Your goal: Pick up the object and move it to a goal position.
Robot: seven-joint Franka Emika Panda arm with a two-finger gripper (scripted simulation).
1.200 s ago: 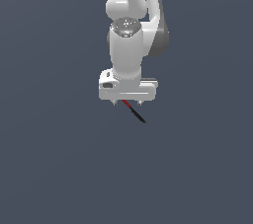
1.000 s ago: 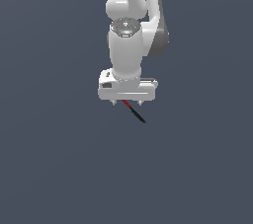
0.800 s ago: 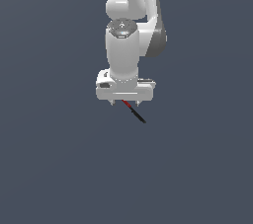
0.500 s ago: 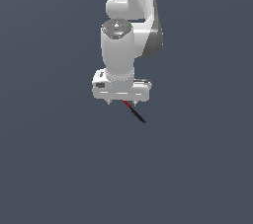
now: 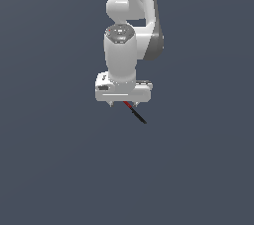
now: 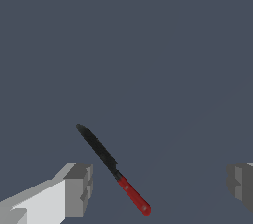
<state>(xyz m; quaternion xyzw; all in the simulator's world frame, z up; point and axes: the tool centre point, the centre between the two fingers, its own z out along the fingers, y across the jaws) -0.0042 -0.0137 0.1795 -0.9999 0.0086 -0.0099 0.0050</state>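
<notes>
I hold the gripper (image 6: 157,188) wide open and empty above the knife (image 6: 111,168), so next I must lower and close.

The claw (image 5: 123,103) looks smooth, glossy white plastic with matt grey pads (image 6: 79,188); the knife (image 6: 112,168) is matt red-and-black.

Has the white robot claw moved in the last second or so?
Yes. The white gripper has drifted slightly down and toward the exterior view's left, while the thin red-and-black knife below it stayed put on the grey floor.
</notes>
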